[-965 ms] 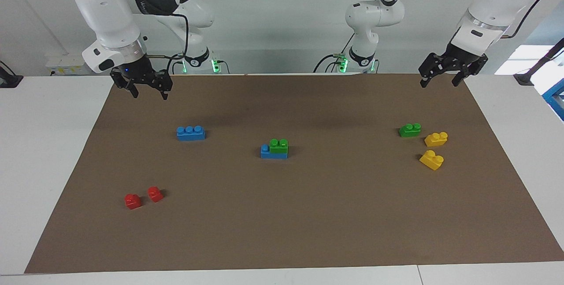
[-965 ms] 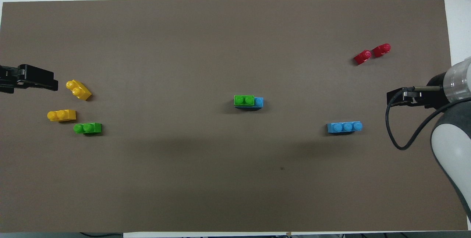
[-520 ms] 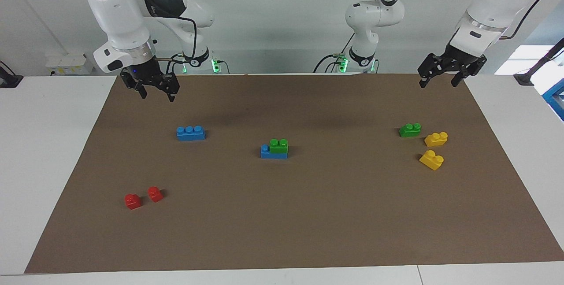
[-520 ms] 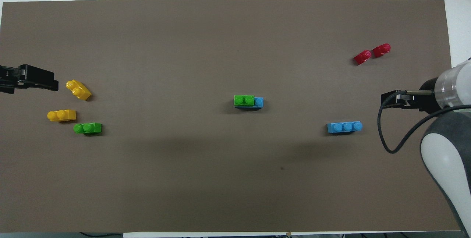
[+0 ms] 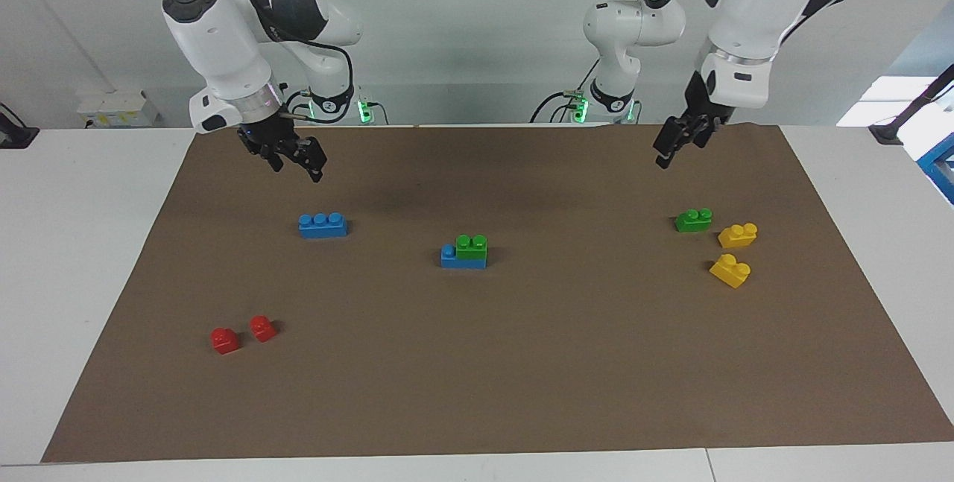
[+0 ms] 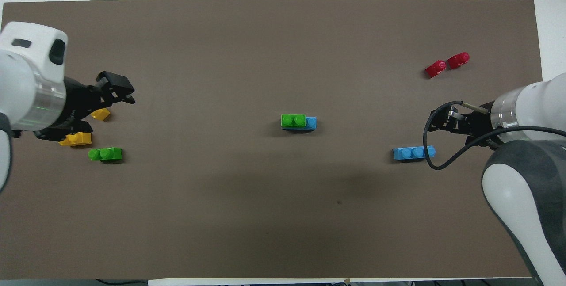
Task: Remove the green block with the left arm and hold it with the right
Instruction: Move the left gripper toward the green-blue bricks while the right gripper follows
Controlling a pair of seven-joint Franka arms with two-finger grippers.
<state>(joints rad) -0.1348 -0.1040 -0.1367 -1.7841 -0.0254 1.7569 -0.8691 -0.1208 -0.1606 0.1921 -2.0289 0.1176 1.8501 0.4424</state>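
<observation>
A green block sits pressed onto a blue brick in the middle of the brown mat. A second green block lies loose toward the left arm's end. My left gripper hangs open and empty above the mat, near the yellow bricks. At the other end, my right gripper hangs open and empty over the mat, close to a lone blue brick. Neither gripper touches a brick.
Two yellow bricks lie beside the loose green block; in the overhead view the left arm partly covers them. Two small red bricks lie toward the right arm's end, farther from the robots. White table surrounds the mat.
Both arms have swung in from the mat's ends toward its middle. The left wrist has turned and its gripper now covers the yellow bricks from above. The bricks have not moved.
</observation>
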